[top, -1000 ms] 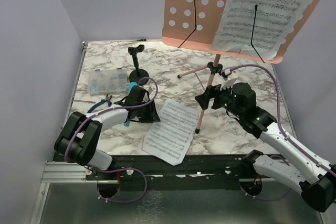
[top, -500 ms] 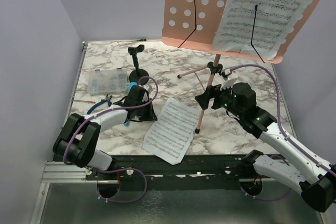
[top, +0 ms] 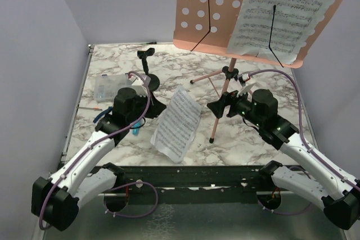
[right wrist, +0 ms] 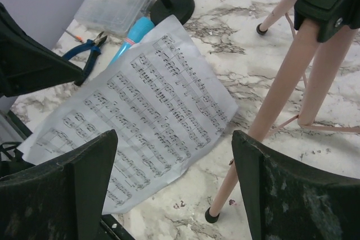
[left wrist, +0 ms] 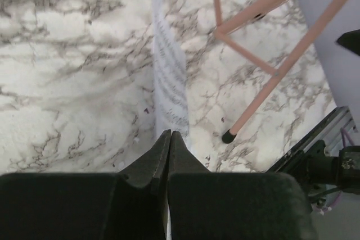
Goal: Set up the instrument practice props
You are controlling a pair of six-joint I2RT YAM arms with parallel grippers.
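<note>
My left gripper is shut on the left edge of a loose white sheet-music page and holds it tilted up off the table. In the left wrist view the page shows edge-on between the closed fingertips. The pink music stand's hole-punched panel carries another page. My right gripper is open and empty beside the stand's pole. The blue microphone lies on the table left of the held page. The black mic stand stands behind it.
A clear compartment box and blue-handled pliers lie at the left, partly under my left arm. The stand's pink tripod legs spread over the table's middle. Walls close in on both sides.
My left arm has pulled up and back, lifting the page's left edge off the table so it now stands tilted. The right arm has barely moved.
</note>
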